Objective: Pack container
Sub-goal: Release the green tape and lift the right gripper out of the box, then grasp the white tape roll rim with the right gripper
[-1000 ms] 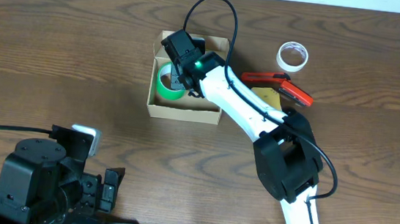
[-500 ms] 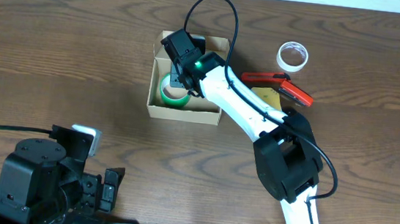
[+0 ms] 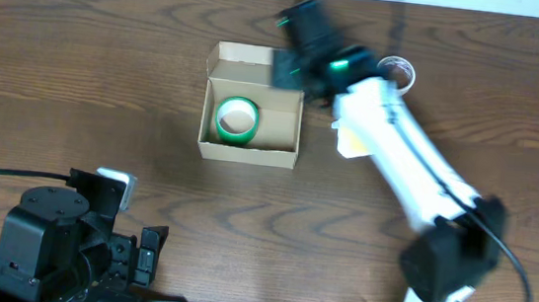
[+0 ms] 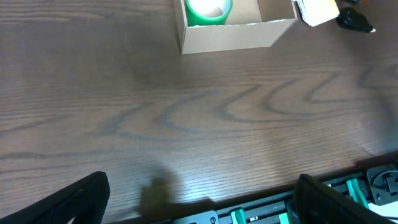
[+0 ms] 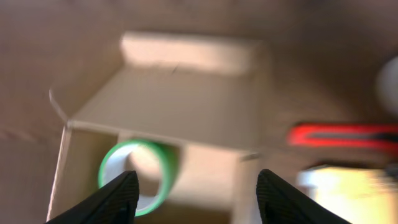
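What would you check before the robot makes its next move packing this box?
1. The green tape roll lies inside the container: ok.
2. The lid flap stands open: ok.
3. The right end effector is open and empty: ok.
4. The left end effector is open, away from the container: ok.
5. The white tape roll is free to grasp: cannot tell, the right arm partly covers it.

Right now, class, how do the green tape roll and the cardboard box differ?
The green tape roll is round and bright green; the cardboard box is rectangular and plain brown. The roll is much smaller than the box. The roll lies flat inside; the box holds it, lid open. Both open upward.
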`<control>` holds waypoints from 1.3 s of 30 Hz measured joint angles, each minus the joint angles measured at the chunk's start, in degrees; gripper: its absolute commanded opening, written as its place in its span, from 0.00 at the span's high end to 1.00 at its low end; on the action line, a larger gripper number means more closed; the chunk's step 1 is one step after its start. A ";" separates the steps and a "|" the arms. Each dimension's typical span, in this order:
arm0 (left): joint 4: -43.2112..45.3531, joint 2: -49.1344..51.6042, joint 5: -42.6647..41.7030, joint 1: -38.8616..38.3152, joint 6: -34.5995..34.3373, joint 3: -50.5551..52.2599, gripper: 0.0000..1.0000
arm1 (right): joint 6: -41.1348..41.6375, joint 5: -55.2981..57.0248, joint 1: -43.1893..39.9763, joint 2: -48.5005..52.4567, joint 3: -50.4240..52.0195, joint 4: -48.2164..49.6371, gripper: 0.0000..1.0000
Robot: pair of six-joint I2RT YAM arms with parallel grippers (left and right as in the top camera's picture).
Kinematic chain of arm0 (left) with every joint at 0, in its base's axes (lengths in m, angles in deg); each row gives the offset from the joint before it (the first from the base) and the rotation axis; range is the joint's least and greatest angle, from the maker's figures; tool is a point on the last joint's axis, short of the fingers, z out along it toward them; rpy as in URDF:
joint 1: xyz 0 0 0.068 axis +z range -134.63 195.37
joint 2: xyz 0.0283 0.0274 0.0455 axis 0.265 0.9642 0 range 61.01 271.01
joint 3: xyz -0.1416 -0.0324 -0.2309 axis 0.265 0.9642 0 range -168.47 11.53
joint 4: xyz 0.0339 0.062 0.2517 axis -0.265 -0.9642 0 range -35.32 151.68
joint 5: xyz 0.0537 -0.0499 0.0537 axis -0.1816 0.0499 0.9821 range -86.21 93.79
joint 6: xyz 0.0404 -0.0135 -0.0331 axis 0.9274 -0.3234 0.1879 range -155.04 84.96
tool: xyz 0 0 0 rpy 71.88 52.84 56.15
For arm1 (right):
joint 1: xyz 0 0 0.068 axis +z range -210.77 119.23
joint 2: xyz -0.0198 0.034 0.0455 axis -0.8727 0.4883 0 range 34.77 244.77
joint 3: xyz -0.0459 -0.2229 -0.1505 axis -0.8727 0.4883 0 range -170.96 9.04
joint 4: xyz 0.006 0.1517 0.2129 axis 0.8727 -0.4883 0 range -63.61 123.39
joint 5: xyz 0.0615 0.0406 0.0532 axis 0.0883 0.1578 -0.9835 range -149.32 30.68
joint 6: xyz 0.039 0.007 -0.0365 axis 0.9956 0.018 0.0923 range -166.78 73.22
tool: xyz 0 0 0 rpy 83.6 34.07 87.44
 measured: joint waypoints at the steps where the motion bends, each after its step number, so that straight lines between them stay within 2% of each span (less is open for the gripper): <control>1: 0.00 0.00 0.00 0.00 0.00 0.00 0.05 | -1.36 0.04 -2.03 -1.20 -0.42 -0.31 0.36; 6: 0.00 0.00 0.00 0.00 0.00 0.00 0.05 | -7.48 0.35 -11.02 -2.03 -0.90 -1.36 0.34; 12: 0.00 0.00 0.00 0.00 0.00 0.00 0.05 | -14.34 0.33 -18.75 4.39 -0.74 0.94 0.32; 21: 0.00 0.00 0.00 0.00 0.00 0.00 0.05 | -20.92 0.28 -21.03 14.60 -0.42 6.43 0.28; 35: 0.00 0.00 0.00 0.00 0.00 0.00 0.05 | -22.75 0.13 -24.63 23.23 -0.37 9.62 0.24; 38: 0.00 0.00 0.00 0.00 0.00 0.00 0.05 | -22.95 0.04 -24.72 24.17 -0.35 10.16 0.25; 39: 0.00 0.00 0.00 0.00 0.00 0.00 0.05 | -22.97 -0.15 -24.70 24.35 -0.35 10.34 0.28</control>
